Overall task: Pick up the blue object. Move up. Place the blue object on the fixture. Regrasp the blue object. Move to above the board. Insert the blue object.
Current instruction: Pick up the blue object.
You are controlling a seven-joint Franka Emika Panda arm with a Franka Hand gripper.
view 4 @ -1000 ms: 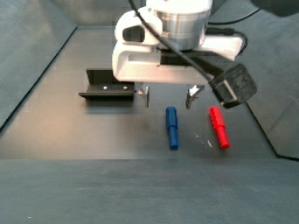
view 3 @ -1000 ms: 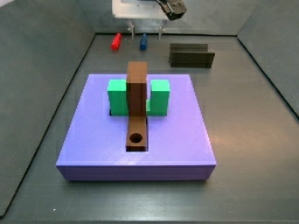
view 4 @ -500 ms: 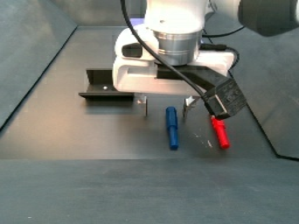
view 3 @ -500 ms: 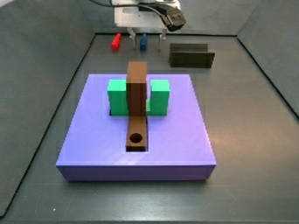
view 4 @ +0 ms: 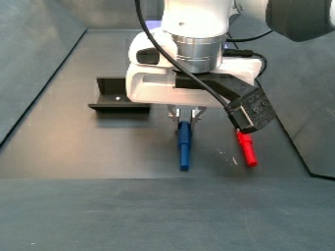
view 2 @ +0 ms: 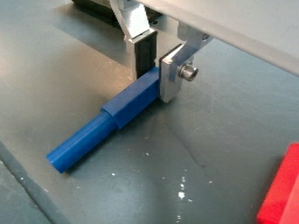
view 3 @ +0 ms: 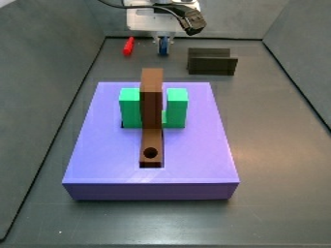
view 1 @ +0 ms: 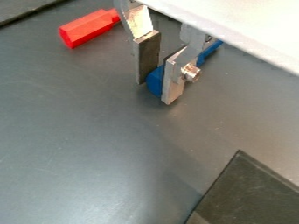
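The blue object (view 4: 183, 147) lies on the grey surface (view 4: 92, 206), its far end clamped between the fingers (view 2: 176, 74) of the hand (view 4: 185, 117). The red peg (view 4: 244, 147) lies just beside it at 3 o'clock; the fixture (view 4: 119, 97) stands at 10 o'clock. The board (view 3: 153, 145) with its green block (view 3: 131, 107) and brown bar (view 3: 153, 116) sits well apart. No writing is readable.

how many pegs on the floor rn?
2. The blue object lies on the floor with one end between the fingers of the gripper; the red peg lies beside it, apart. None visible elsewhere; the arm may hide some.
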